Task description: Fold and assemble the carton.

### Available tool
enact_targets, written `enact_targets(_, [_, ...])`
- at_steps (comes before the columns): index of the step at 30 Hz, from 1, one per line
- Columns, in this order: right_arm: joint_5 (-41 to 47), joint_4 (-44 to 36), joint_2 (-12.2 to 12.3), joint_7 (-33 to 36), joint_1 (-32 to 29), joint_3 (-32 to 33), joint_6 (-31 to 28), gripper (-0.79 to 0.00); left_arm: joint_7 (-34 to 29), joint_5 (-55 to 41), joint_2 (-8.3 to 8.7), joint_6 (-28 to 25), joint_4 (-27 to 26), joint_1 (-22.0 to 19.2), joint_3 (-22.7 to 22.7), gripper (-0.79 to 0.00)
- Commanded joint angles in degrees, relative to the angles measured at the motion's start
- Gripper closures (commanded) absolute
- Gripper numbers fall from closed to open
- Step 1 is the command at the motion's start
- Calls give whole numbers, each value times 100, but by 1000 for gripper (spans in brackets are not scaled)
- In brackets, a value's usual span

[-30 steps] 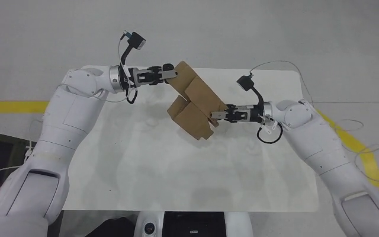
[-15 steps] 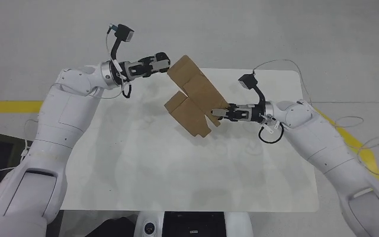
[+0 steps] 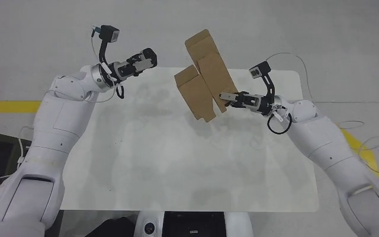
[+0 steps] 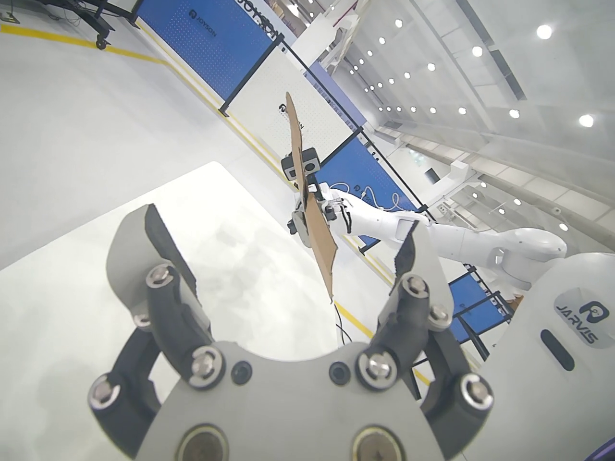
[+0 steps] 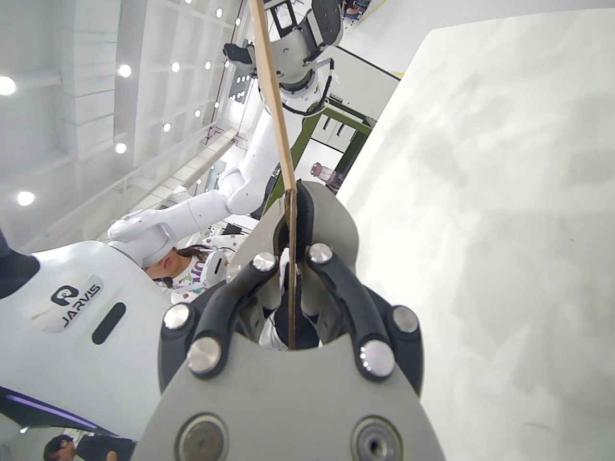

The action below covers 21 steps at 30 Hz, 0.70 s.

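Where the flat, unfolded carton (image 3: pixel 204 77) hangs tilted in the air over the far edge of the table (image 3: pixel 177 172), we find the right gripper (image 3: pixel 227 96) clamped on its edge. We note the left gripper (image 3: pixel 149 56) near the table's far left corner, fingers spread wide and holding nothing. Printed lettering marks the blue panels (image 4: pixel 226 45) beyond the table. A second ago the left gripper met the carton's corner; it is now drawn well clear, and the carton sits higher and steeper.

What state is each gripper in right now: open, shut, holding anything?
Left gripper: open, holding nothing, clear of the carton.
Right gripper: shut on the carton's edge, holding it above the table.
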Motion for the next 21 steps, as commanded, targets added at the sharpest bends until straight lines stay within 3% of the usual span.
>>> enact_targets(1, [52, 100, -50, 37, 19, 8, 48, 0, -6, -37, 9, 6, -93, 98, -15, -785])
enact_targets(11, [-281, 487, -312, -328, -13, -28, 502, 0, -160, 100, 84, 160, -840, 617, 44, -785])
enact_targets(21, [-607, 482, -371, -412, -158, 221, 593, 0, -468, 30, 57, 468, -1209, 784, 329, -785])
